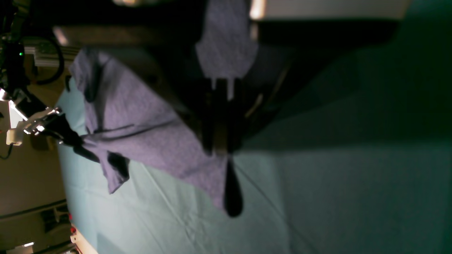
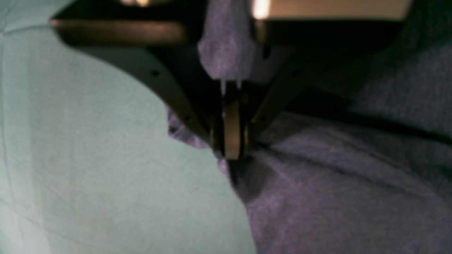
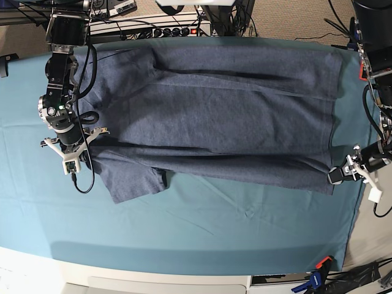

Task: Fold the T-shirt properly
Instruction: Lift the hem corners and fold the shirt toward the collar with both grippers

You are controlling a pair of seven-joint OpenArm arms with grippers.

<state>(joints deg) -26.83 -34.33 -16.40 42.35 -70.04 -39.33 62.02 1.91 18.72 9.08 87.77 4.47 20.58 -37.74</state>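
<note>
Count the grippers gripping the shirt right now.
2. The right gripper pinches the T-shirt by its sleeve end; the left gripper pinches the opposite end's near corner.

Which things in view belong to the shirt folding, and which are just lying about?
Part of the job:
- blue-grey heathered cotton T-shirt, spread out
- left gripper, shut on its edge
- right gripper, shut on the other end
- teal cloth table cover, the folding surface

Just lying about:
- blue and orange spring clamp at the cloth's corner
- black power strip behind the table
</note>
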